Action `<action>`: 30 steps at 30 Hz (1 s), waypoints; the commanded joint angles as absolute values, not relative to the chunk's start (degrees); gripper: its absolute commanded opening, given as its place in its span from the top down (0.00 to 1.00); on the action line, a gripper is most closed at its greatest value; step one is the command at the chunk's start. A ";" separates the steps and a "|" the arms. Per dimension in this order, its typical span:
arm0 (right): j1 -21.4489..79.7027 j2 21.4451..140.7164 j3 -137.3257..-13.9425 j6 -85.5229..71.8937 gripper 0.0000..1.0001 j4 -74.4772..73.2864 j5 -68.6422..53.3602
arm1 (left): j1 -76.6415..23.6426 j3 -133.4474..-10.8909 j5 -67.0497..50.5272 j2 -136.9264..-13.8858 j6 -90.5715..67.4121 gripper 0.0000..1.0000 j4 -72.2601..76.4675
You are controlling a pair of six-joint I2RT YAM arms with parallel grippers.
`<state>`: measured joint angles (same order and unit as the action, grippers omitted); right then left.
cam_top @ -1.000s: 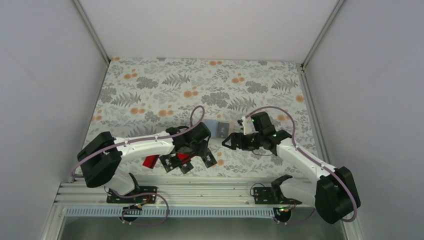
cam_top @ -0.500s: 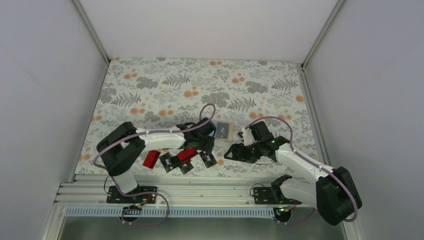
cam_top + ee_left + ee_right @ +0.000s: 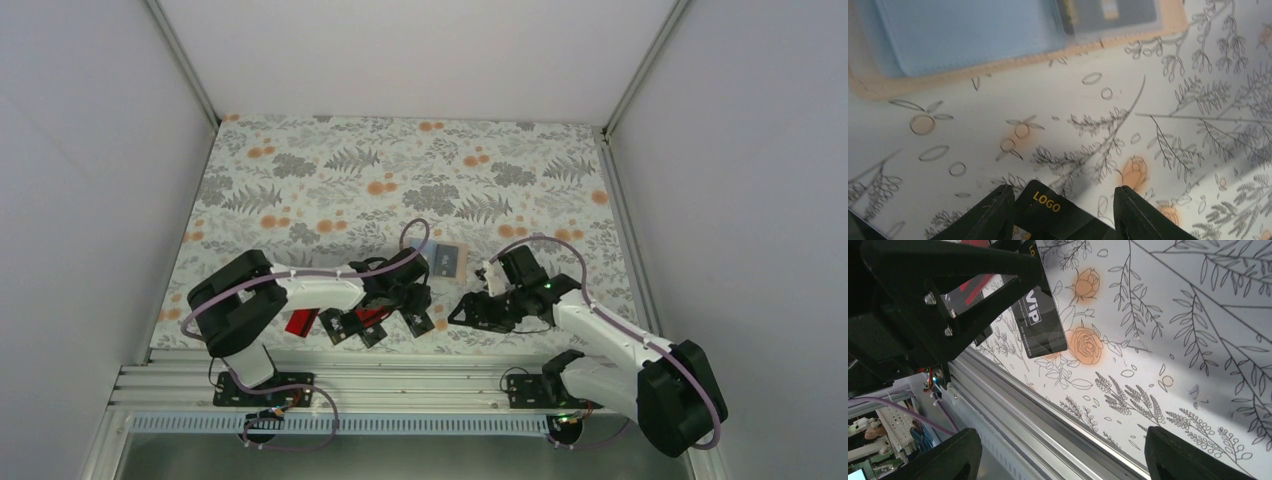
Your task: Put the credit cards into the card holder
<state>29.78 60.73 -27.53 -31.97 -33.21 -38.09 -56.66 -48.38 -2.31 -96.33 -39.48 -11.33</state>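
The card holder (image 3: 449, 261) lies open on the floral cloth, tan outside and light blue inside (image 3: 963, 35), with a black card (image 3: 1113, 10) in its right pocket. Several cards lie in a row near the front edge: a red card (image 3: 300, 322), black cards (image 3: 345, 326), and a black "VIP" card (image 3: 418, 320) (image 3: 1040, 322). My left gripper (image 3: 405, 298) (image 3: 1063, 212) is open, low over the cloth just short of the holder. A black "LOGO" card (image 3: 1048, 207) lies between its fingers, against the left one. My right gripper (image 3: 472, 308) (image 3: 1063, 460) is open and empty.
The aluminium rail (image 3: 1048, 410) at the table's front edge runs along the cloth. The left arm's gripper body (image 3: 923, 295) fills the upper left of the right wrist view. White walls enclose the cloth (image 3: 400, 170) on three sides.
My left arm reached forward from over the card row towards the holder, then settled lower. My right gripper moved away from the holder towards the front edge.
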 commanded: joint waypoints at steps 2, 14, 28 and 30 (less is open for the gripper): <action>31.06 59.86 -27.01 -32.17 0.17 -35.74 -39.47 | -58.73 -45.25 -4.25 -95.24 -41.33 0.50 -12.66; 31.94 60.64 -24.93 -32.08 0.15 -35.03 -40.97 | -63.33 -45.29 -6.28 -95.79 -41.86 0.52 -11.14; 32.57 60.05 -22.47 -34.34 0.13 -32.32 -44.70 | -65.46 -51.63 -3.32 -94.96 -41.62 0.53 -15.24; 33.12 59.87 -21.52 -35.73 0.14 -31.00 -46.02 | -65.45 -53.49 -2.58 -94.27 -41.36 0.53 -16.51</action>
<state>31.66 60.73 -23.59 -32.86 -33.50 -42.06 -65.10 -49.06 -4.51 -95.64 -41.56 -13.43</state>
